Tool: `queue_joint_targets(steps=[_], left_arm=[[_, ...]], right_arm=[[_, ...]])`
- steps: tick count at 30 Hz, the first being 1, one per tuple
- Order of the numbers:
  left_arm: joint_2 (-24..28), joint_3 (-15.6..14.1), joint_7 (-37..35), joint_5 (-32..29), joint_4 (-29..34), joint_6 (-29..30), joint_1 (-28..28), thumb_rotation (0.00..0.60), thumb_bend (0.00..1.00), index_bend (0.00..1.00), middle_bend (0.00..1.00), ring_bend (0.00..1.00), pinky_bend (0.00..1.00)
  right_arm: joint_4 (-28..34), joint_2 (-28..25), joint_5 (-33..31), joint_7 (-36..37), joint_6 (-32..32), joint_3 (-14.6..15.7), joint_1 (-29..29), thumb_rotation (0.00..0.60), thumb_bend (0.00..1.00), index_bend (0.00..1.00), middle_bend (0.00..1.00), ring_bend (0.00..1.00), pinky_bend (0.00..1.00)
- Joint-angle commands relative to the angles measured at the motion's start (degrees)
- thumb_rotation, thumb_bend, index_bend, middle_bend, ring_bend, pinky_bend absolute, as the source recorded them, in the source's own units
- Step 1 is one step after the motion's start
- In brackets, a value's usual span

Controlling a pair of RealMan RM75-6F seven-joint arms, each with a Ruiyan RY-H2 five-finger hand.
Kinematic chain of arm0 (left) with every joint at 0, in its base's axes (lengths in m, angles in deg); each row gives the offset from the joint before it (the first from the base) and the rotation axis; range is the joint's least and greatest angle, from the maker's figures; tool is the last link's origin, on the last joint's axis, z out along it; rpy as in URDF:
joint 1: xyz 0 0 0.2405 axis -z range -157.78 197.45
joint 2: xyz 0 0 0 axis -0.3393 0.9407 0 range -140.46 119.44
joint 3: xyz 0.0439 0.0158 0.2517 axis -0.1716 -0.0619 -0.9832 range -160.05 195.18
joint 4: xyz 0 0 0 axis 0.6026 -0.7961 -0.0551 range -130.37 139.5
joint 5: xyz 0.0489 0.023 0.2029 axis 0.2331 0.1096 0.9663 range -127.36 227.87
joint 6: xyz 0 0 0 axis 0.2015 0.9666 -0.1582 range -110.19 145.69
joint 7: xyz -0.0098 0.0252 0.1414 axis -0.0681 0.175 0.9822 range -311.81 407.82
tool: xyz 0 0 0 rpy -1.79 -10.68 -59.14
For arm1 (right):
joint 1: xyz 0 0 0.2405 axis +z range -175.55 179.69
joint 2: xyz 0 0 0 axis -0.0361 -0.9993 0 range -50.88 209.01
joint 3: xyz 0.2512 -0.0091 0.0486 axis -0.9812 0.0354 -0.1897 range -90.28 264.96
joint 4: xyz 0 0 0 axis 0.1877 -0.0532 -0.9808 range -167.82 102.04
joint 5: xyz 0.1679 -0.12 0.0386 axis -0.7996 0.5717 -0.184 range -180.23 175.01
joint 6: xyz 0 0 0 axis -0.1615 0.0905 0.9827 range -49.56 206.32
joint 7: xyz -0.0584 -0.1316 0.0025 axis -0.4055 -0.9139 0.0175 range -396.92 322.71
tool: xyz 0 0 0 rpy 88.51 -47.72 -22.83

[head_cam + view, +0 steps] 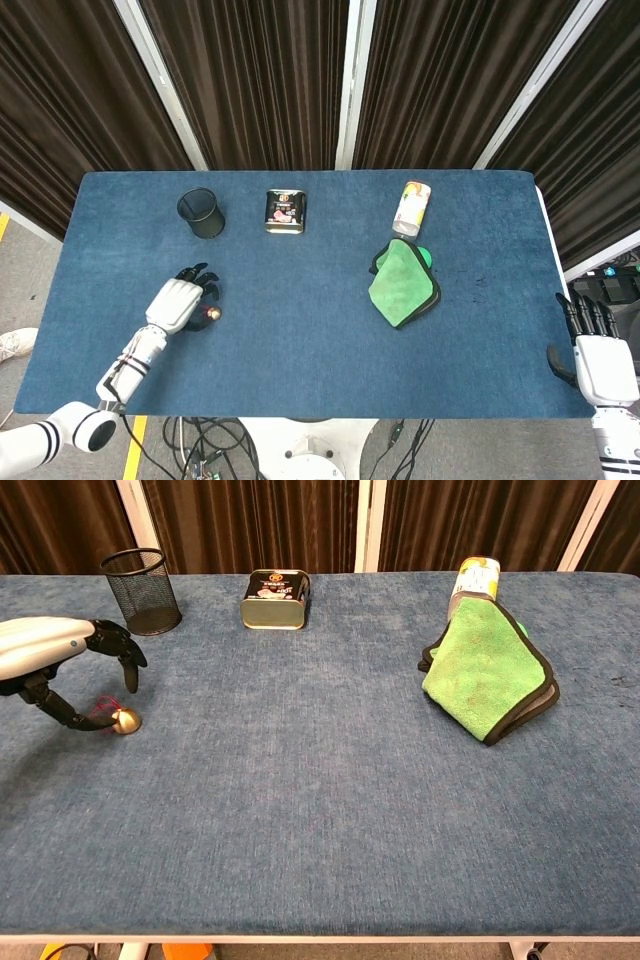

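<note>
A small gold bell [213, 314] [126, 721] with a red cord lies on the blue table [300, 330] at the left front. My left hand [178, 303] [60, 655] arches over it from the left. Its thumb lies low on the cloth and reaches the red cord beside the bell. The other fingers curl above the bell without closing on it, and the bell still rests on the table. My right hand [597, 345] hangs off the table's right edge with fingers straight and apart, holding nothing; the chest view does not show it.
At the back left stands a black mesh cup [201, 213] [141, 590], with a gold tin [285, 211] [275, 599] to its right. A folded green cloth [403, 284] [486, 675] leans against a lying yellow-white can [412, 208] [478, 577] at the back right.
</note>
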Motion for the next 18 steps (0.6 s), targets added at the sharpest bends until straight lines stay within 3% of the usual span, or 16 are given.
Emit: queue_joint_targets(steps=[1,18], left_arm=[[0.08,-0.12,0.07,-0.18,0.2,-0.01,0.06,0.6,0.26,0.46,0.23,0.07,0.18],[-0.19,-0.41,0.3,-1.35,0.42,-0.26,0.72,0.6,0.31,0.49,0.23,0.07,0.18]], right_arm=[[-0.04,0.04,0.0,0.02,0.04,0.01,-0.02,0.6,0.34,0.0,0.0,0.0,0.0],[-0.81,0.39,-0.52,0.65,-0.48,0.08,0.04,0.6,0.34,0.0,0.0,0.0,0.0]])
